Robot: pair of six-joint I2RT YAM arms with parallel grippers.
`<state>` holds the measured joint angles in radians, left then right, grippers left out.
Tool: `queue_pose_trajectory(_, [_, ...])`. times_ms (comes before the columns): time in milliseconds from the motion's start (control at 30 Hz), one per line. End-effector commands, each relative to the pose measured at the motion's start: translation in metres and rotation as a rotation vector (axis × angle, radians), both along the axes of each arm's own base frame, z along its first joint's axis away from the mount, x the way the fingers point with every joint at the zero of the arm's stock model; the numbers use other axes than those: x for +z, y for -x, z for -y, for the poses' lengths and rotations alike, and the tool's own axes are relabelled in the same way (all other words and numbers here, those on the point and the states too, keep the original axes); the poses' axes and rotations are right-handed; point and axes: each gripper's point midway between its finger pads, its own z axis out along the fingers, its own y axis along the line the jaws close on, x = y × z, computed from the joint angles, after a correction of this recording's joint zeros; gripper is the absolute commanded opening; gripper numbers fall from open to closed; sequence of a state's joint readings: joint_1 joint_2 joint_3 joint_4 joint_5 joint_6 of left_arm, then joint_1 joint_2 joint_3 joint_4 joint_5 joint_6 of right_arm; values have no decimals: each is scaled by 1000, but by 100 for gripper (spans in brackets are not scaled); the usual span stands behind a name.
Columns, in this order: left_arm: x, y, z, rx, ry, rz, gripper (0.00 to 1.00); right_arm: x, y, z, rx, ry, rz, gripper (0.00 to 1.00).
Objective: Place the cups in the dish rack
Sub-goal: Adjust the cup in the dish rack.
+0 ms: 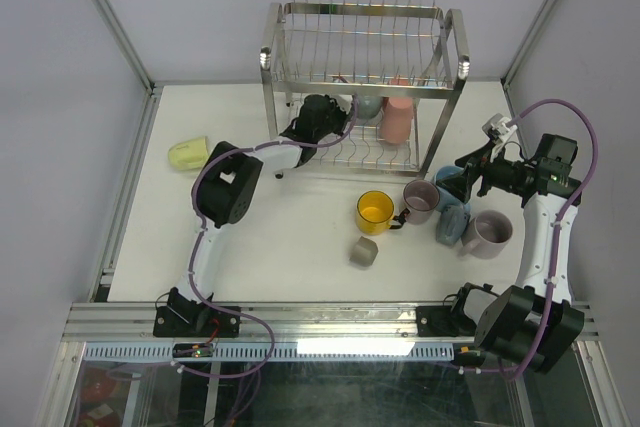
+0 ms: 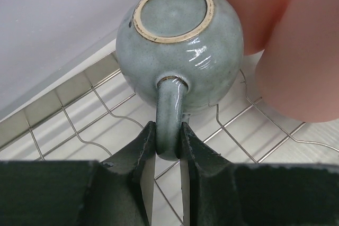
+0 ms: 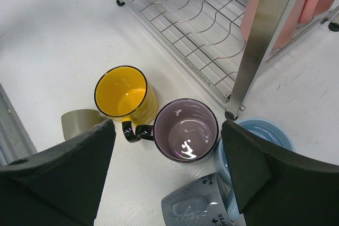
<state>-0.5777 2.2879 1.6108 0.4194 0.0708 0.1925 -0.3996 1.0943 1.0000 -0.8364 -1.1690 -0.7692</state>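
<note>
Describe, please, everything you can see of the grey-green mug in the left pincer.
The grey-green mug is glossy speckled ceramic, round-bellied, with a bare beige foot ring. Its base faces the wrist camera, so it looks tipped or inverted over the wire shelf of the rack. The left pincer is shut on its looped handle. Two pink mugs stand close beside it; contact cannot be told.

Dish rack (image 1: 268, 57) at 12 o'clock on the worktop (image 1: 280, 237), upturned mug (image 2: 180, 41) on its lower tier, two more mugs (image 1: 397, 119) just beside at that mug's 3 o'clock, lone mug (image 1: 188, 154) at 9 o'clock, cluster of mugs (image 1: 420, 202) at 4 o'clock before the rack, single mug (image 1: 363, 252) at 6 o'clock.
</note>
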Motion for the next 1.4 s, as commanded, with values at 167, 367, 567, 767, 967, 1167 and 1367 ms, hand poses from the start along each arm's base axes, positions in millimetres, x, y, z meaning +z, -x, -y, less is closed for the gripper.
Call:
queue_pose_trajectory(167, [41, -13, 18, 26, 136, 82, 0, 8, 0, -3, 23, -12, 39, 84])
queue_pose_trajectory(367, [40, -19, 22, 30, 138, 71, 4, 9, 1, -3, 24, -12, 41, 84])
queue_pose_trajectory(567, [42, -19, 26, 15, 138, 68, 15, 8, 1, -3, 23, -12, 39, 84])
queue_pose_trajectory(767, [53, -7, 26, -26, 151, 68, 19, 9, 1, -3, 24, -11, 40, 84])
queue_pose_trajectory(967, [56, 8, 37, -107, 185, 23, 28, 9, 2, -4, 25, -11, 42, 84])
queue_pose_trajectory(1167, [61, 17, 47, -164, 245, -5, 29, 9, 2, -3, 23, -9, 43, 84])
queue_pose_trajectory(1367, [67, 25, 64, -242, 306, -40, 32, 8, 2, -3, 22, -9, 41, 84])
